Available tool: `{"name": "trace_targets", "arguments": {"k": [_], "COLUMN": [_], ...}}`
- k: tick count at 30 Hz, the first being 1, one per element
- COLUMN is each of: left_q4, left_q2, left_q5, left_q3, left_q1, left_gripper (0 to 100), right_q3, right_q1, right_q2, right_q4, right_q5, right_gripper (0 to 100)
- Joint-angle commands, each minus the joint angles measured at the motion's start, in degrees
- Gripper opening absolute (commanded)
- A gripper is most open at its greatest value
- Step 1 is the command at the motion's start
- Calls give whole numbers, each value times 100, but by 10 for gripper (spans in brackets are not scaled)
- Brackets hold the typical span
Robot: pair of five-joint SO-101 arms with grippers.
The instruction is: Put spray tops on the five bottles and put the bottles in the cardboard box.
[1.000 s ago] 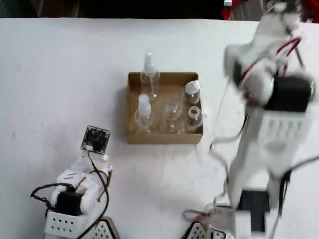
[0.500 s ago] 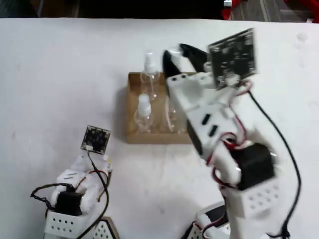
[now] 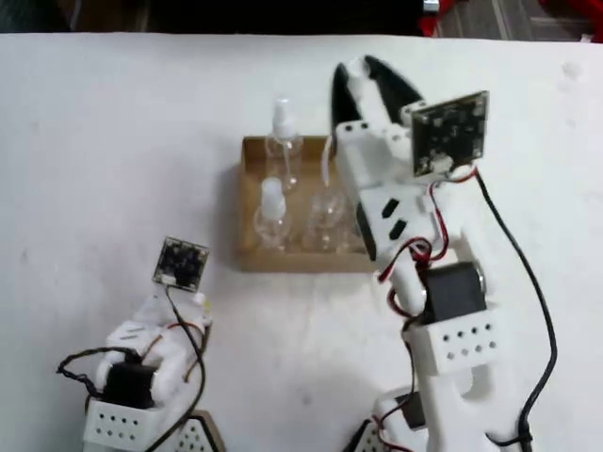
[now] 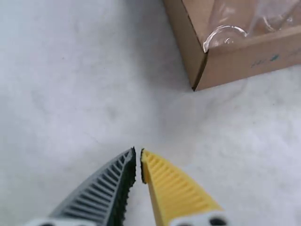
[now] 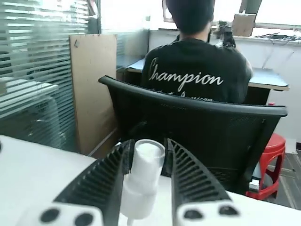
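- The spray top (image 5: 143, 176), white with a thin tube below it, is gripped between the two black fingers of the right hand (image 5: 148, 145). They press on it from both sides.
- In the high view this hand (image 3: 361, 80) is raised just past the far edge of the cardboard box (image 3: 252, 259), towards its right end.
- The box sits near the middle of the bench (image 3: 113, 141).
- Along the box's left side stand two clear bottles that already carry spray tops: the far capped bottle (image 3: 283, 141) in the far left corner and the near capped bottle (image 3: 271, 218) in the near left corner.
- Just beside the near capped bottle, in the middle of the box, stands an uncapped bottle (image 3: 325, 215) with an open neck.
- The right arm (image 3: 443, 311) reaches from the bench's near edge across the right part of the box and hides what is there.
- The left hand (image 4: 138, 162) is closed and empty, its grey and yellow fingertips almost touching. It points at bare bench near a corner of the box, apart from it.
- The left arm (image 3: 141, 367) sits folded at the near left of the bench.
- A black mesh chair (image 5: 197, 122) stands in the room behind the raised right hand.
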Motion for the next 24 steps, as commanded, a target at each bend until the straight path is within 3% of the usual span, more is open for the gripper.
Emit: {"name": "trace_targets", "arguments": {"k": [1, 24], "left_q4": [35, 35], "left_q2": [-40, -40], "left_q5": [-62, -70], "left_q3": [9, 9], "left_q1": [-40, -40], "left_gripper": [24, 24], "right_q3": [141, 1679], "right_q1": [84, -22], "right_q2": [-13, -585], "right_q4": [-347, -1068], "right_q5": [26, 18], "right_gripper": [16, 16]}}
